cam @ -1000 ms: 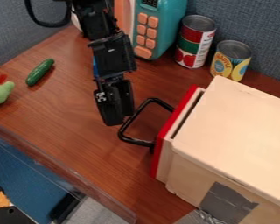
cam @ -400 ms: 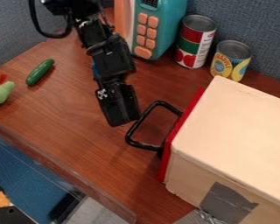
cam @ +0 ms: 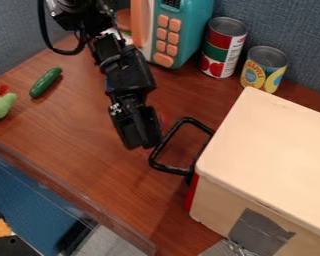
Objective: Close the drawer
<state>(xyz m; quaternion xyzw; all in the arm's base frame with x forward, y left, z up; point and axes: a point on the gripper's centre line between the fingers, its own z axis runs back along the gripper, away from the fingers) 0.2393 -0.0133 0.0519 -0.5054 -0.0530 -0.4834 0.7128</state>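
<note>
While the fingers (cam: 151, 134) are resting pressed together at the handle (cam: 169, 168), the drawer (cam: 191, 192) is appearing nearly flush; closing is apparently finishing, with a light final push, then withdrawal, likely being required.

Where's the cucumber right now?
Camera view, left side: the cucumber lies on the table, up and to the right of the green toy, left of the arm.

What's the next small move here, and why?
Probably ease the gripper straight back from the black handle. The drawer's red front looks flush against the cream box, with no gap visible between them, and the gripper sits right at the handle's outer bar, so more pushing likely gains little.
</note>
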